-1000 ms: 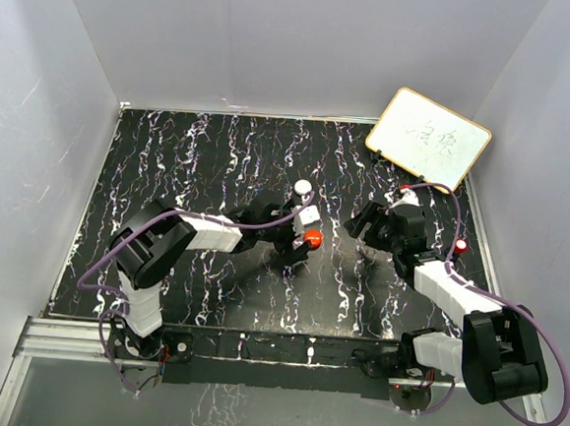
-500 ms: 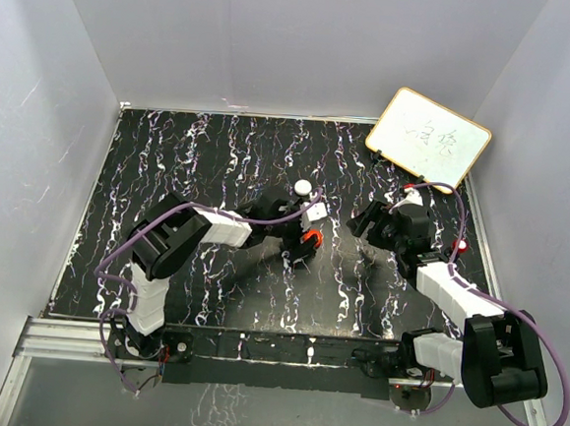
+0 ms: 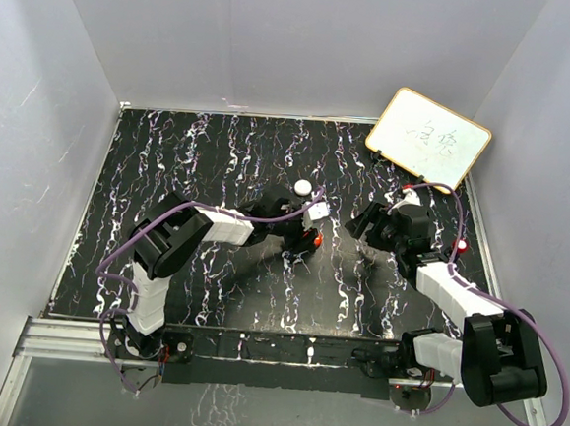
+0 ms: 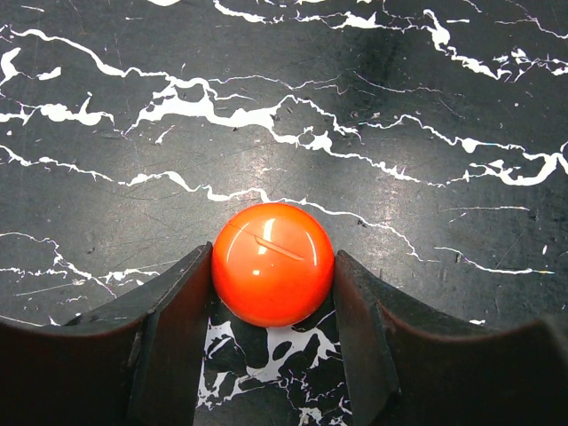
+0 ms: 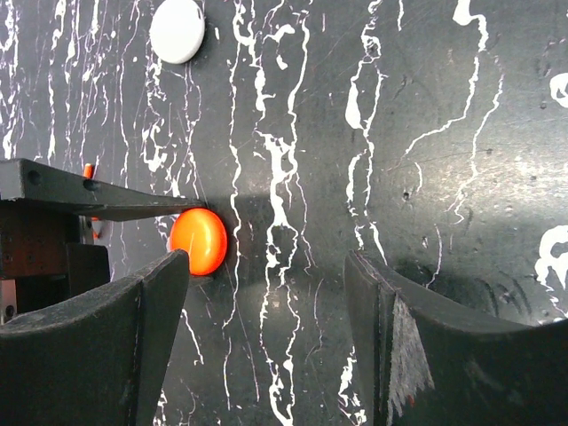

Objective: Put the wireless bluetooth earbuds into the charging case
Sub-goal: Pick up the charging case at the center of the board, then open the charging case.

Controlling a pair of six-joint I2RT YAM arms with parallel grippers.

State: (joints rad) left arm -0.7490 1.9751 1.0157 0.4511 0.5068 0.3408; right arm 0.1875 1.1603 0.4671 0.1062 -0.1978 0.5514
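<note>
Left tool [image 3: 310, 233] sat low on the surface [image 3: 190, 166], near centre. Its jaws were closed down to the width of an orange disc [image 4: 272, 264], with both fingers touching the disc's sides. The disc looked round and glossy, with a thin line across its top, and it rested on the surface.

A white disc [image 5: 177, 29] lay loose at 11 o'clock from the left tool, clear of it.

Right tool [image 5: 266, 257] was at 3 o'clock from the left tool and faced it. Its jaws were spread wide with nothing between them, and the orange disc sat just past its left fingertip.

One round red-and-white thing [image 3: 459, 245] lay on the surface at 3 o'clock, just beside the right forearm. A red fitting on top of the right wrist showed at 1 o'clock, near the foot of the whiteboard [image 3: 429, 138]. Neither tool touched the red-and-white thing.
</note>
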